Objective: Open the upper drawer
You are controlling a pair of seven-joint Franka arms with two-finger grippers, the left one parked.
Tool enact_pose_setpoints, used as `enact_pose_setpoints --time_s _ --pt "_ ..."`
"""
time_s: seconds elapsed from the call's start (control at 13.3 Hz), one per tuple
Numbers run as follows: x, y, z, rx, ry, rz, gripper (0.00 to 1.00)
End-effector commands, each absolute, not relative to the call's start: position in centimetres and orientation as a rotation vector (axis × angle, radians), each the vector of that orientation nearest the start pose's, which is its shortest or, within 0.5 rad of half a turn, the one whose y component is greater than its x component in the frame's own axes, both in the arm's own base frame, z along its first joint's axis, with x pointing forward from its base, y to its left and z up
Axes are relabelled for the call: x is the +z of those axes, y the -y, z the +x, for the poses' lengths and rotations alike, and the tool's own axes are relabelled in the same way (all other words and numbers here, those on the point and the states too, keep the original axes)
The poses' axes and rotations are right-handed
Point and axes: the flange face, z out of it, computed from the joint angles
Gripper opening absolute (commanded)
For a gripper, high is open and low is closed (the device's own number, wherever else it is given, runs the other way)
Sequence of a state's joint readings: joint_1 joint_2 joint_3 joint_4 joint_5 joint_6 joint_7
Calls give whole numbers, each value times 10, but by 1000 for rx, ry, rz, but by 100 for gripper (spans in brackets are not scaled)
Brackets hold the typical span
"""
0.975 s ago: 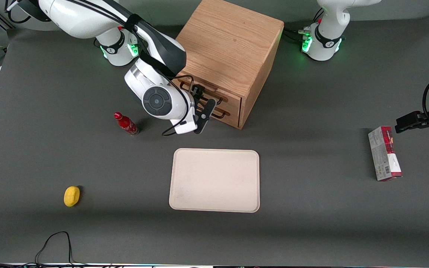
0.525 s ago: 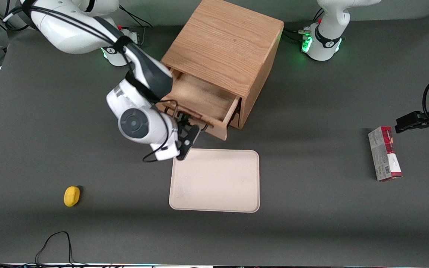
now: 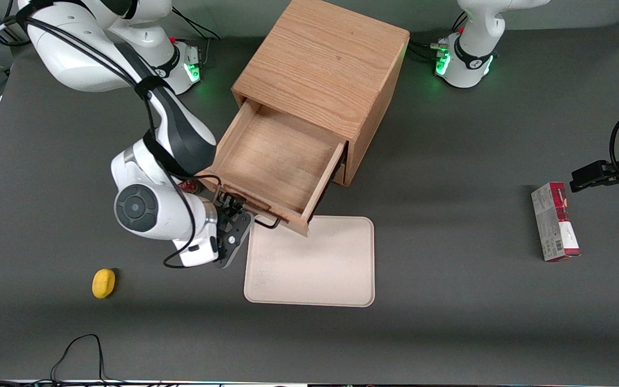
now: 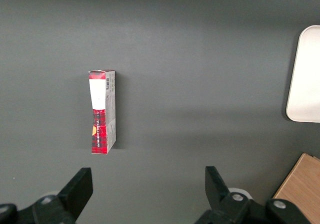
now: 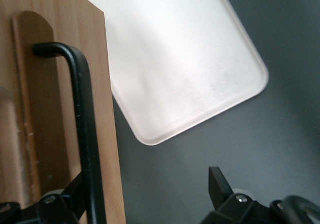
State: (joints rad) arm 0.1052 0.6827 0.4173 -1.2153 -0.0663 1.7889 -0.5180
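Observation:
The upper drawer (image 3: 272, 161) of the oak cabinet (image 3: 320, 59) is pulled far out and is empty inside. Its front overhangs the edge of the tray. Its black wire handle (image 3: 266, 221) also shows in the right wrist view (image 5: 82, 109) against the drawer front (image 5: 50, 109). My right gripper (image 3: 236, 217) is at the handle's end, nearer the front camera than the drawer. In the right wrist view the gripper (image 5: 147, 184) is open, its jaws wide apart, with the handle running close by one finger (image 5: 75, 191). The bottom drawer is hidden under the open one.
A beige tray (image 3: 309, 263) lies just in front of the drawer and shows in the right wrist view (image 5: 185, 69). A red bottle (image 3: 188, 186) peeks out by my forearm. A yellow object (image 3: 103, 282) lies toward the working arm's end. A red-white box (image 3: 555, 221) lies toward the parked arm's end.
The upper drawer went from shut to far open. My right gripper moved toward the front camera with the handle. Its jaws now stand apart.

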Motion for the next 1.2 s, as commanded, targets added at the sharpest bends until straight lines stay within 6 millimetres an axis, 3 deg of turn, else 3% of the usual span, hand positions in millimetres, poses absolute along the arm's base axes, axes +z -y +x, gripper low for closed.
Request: enact_pose_setpoints --time_s 0.0,0.22,0.38,0.6,0.67,0.9,1.05,1.12 --pt "402 -285 682 27 1402 -2615 100" --pt "437 -264 699 -84 1359 -2666 100" --pt "474 -254 701 -175 1365 -2691 100" --pt "548 -241 689 -356 1345 -2734 100" --pt "564 -219 681 -332 1288 -2783 100" --pt "593 -156 633 -121 798 -2927 100" --pt "597 -134 584 -38 564 -3013 100" --pt "595 -113 559 -15 447 -3049 100"
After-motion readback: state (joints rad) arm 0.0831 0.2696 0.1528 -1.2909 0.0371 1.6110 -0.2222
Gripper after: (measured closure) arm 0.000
